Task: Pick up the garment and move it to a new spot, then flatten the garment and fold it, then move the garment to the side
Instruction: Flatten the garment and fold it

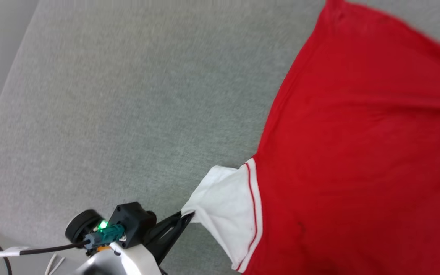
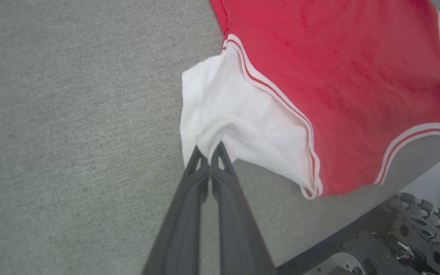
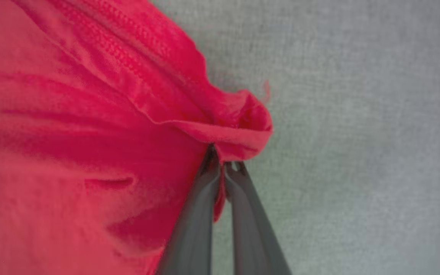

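The left gripper [image 2: 209,151] is squeezed shut on the edge of the white sleeve [image 2: 235,114] of the garment [image 1: 357,152]. The right gripper [image 3: 222,158] is squeezed shut too, on a bunched red edge right at its tips. The red body lies spread on the grey cloth top [image 1: 128,95], beyond the left gripper's tips, plain side up. This looks like the flattening step. Next, the 2 grippers likely need to pull apart gently to smooth the folds. A dark cable [image 1: 33,250] trails behind the left gripper, and the robot's base [image 2: 414,229] sits off to its side; neither seems in the way
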You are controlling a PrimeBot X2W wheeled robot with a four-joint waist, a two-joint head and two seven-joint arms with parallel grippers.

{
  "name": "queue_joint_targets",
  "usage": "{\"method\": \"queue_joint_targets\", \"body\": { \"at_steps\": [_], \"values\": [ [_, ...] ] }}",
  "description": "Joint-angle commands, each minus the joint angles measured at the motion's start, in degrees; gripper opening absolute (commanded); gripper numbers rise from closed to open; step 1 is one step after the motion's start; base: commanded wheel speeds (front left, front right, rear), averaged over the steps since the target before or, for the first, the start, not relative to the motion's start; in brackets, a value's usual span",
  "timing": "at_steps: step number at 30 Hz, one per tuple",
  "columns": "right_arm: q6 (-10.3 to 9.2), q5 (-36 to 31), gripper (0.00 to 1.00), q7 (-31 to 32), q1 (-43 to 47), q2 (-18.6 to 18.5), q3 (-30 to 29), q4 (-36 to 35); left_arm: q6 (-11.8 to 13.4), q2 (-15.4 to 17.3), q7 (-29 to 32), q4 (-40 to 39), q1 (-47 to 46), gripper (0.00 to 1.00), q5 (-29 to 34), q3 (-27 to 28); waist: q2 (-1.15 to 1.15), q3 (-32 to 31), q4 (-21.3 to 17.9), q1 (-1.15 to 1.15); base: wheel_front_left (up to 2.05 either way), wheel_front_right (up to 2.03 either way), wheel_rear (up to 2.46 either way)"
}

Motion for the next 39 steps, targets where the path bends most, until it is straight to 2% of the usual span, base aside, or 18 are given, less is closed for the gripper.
{"method": "queue_joint_targets", "body": {
  "at_steps": [1, 8, 14, 23, 29, 30, 31, 39],
  "values": [
    [-0.04, 1.6, 0.0, 0.2, 4.8, 0.4, 0.9, -0.6, 0.5, 0.4, 0.2, 0.6, 1.1, 0.0, -0.5, 0.0, 0.0, -5.6, -4.0, 0.01, 0.0, 0.0, 0.0],
    [-0.04, 9.1, 0.0, -0.2, 20.6, 1.4, 2.7, -12.5, 2.2, 1.8, -1.5, 3.9, 5.3, 0.0, -4.1, 1.3, 0.0, -12.7, -8.9, 0.01, 0.0, 0.0, 0.0],
    [-0.04, 11.3, 0.0, -0.8, 33.3, 1.3, 1.2, -20.3, 2.9, 1.9, -3.0, 5.9, 8.0, 0.0, -5.9, 1.7, 0.0, -17.1, -12.2, 0.01, 0.0, 0.0, 0.0],
    [-0.04, 12.9, 0.0, -2.6, 48.0, 5.6, -3.5, -24.9, 3.2, 0.0, -4.8, 8.0, 10.1, 0.0, -7.1, 1.1, 0.0, -20.6, -14.7, 0.01, 0.0, 0.0, 0.0],
    [-0.04, 12.5, 0.0, -4.3, 52.2, 7.7, -3.8, -25.5, 2.8, -0.9, -5.3, 9.0, 9.9, 0.0, -7.1, 0.7, 0.0, -21.0, -15.1, 0.01, 0.0, 0.0, 0.0],
    [-0.03, 12.8, 0.28, -4.6, 51.9, 7.9, -3.7, -25.7, 2.8, -1.0, -5.2, 9.0, 9.8, 0.0, -7.0, 0.6, 0.0, -21.0, -15.0, 0.01, 0.0, 0.0, 0.0],
    [-0.03, 13.1, 0.98, -5.1, 51.3, 7.9, -3.7, -25.9, 2.6, -1.2, -5.2, 9.1, 9.6, 0.0, -6.9, 0.5, 0.0, -20.9, -15.0, 0.01, 0.0, 0.0, 0.0],
    [-0.03, 15.8, 1.0, -4.3, 46.1, 5.5, -3.1, -29.8, 2.2, -0.8, -4.9, 8.6, 8.4, 0.0, -6.2, 0.3, 0.0, -19.9, -13.3, 0.01, 0.0, 0.0, 0.0]
  ]
}}
